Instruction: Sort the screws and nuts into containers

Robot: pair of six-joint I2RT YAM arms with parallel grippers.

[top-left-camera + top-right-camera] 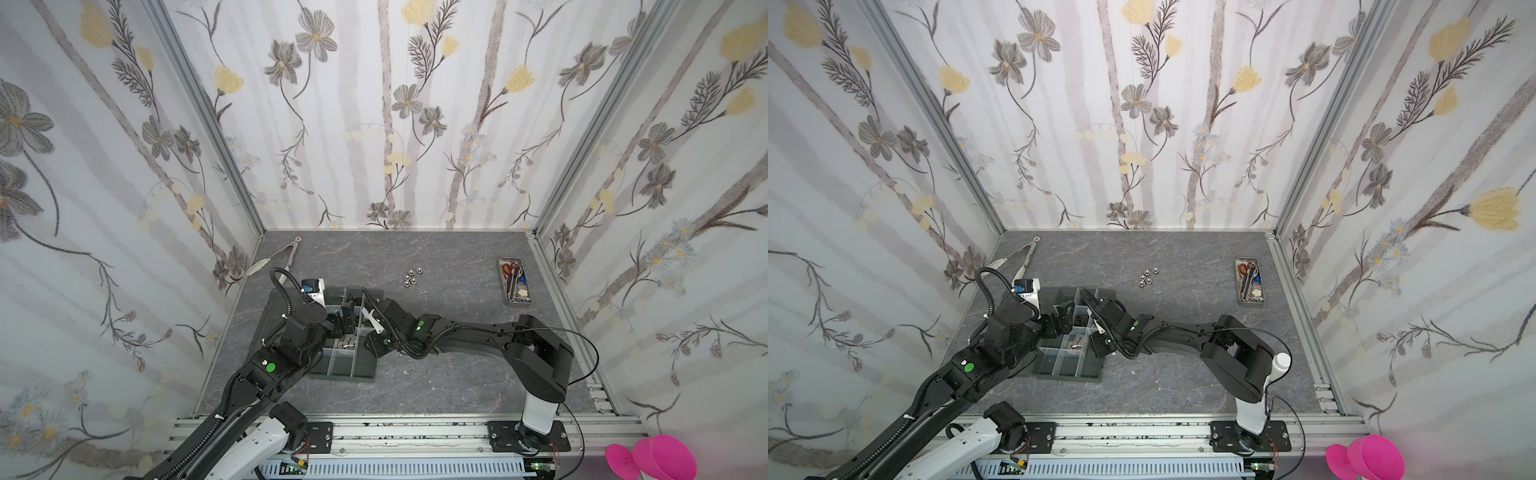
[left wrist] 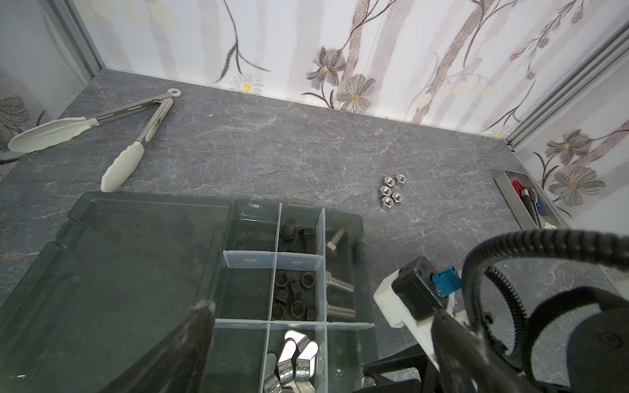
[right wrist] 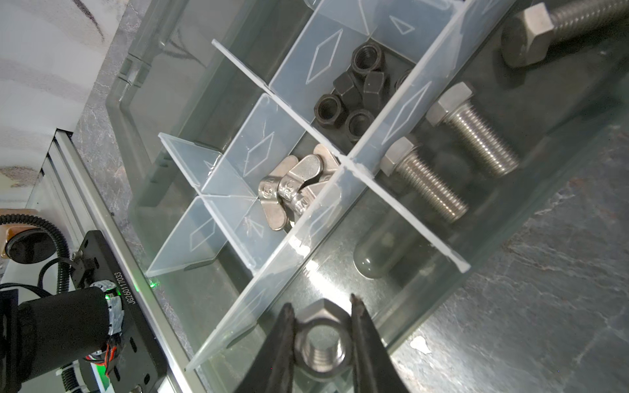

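The dark grey organiser tray (image 1: 340, 376) (image 3: 238, 58) lies open, its containers split by clear dividers. Cells hold black screws (image 2: 296, 231), silver screws (image 2: 340, 285) (image 3: 429, 183), black nuts (image 2: 294, 296) (image 3: 354, 95) and silver wing nuts (image 2: 296, 357) (image 3: 292, 190). My right gripper (image 3: 321, 303) (image 1: 365, 343) is shut on a silver hex nut (image 3: 321, 340) just above a bare cell at the tray's right edge. My left gripper (image 2: 323, 311) (image 1: 345, 322) hangs wide open over the middle cells, holding nothing. Several loose silver nuts (image 1: 412, 276) (image 2: 391, 192) lie clustered on the table behind the tray.
Metal tongs (image 1: 282, 253) (image 2: 136, 136) with white tips lie at the back left. A narrow metal tray of scissors (image 1: 515, 282) (image 2: 520, 200) stands at the right. The organiser's lid (image 2: 119, 272) lies flat to the left of the cells. Walls close in three sides.
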